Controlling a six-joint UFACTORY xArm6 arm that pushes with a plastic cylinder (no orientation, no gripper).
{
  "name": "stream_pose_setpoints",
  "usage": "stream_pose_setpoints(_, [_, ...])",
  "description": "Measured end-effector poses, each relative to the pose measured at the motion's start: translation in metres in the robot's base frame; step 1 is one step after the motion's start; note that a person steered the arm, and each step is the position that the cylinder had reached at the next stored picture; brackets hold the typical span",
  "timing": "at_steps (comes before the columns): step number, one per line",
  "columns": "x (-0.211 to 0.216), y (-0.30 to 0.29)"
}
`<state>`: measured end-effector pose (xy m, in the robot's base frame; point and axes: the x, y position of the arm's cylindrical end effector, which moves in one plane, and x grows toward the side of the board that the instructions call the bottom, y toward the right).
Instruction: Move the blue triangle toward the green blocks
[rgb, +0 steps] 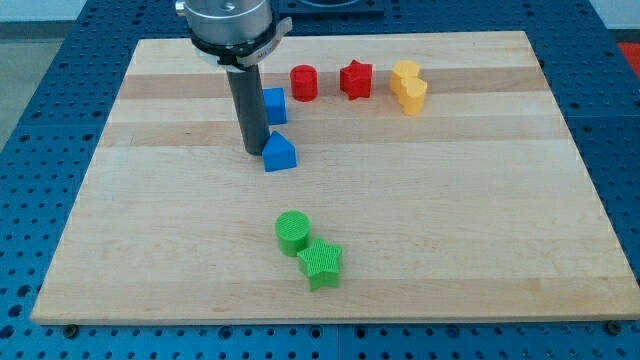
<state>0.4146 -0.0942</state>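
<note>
The blue triangle (280, 153) lies on the wooden board (450, 200), a little left of centre in the upper half. My tip (255, 150) rests on the board just to the triangle's left, touching or nearly touching it. The rod rises from there to the arm's mount at the view's top. The green cylinder (293, 231) and the green star (321, 263) sit together below the triangle, near the view's bottom centre, the star touching the cylinder's lower right.
A blue cube (274, 105) stands just above the triangle, partly hidden by the rod. In the top row lie a red cylinder (304, 82), a red star (356, 79) and two touching yellow blocks (408, 86).
</note>
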Motion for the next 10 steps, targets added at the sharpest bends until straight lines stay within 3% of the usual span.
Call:
stream_pose_setpoints(6, [-0.004, 0.072])
stream_pose_setpoints(8, [-0.004, 0.074])
stream_pose_setpoints(10, [0.028, 0.044])
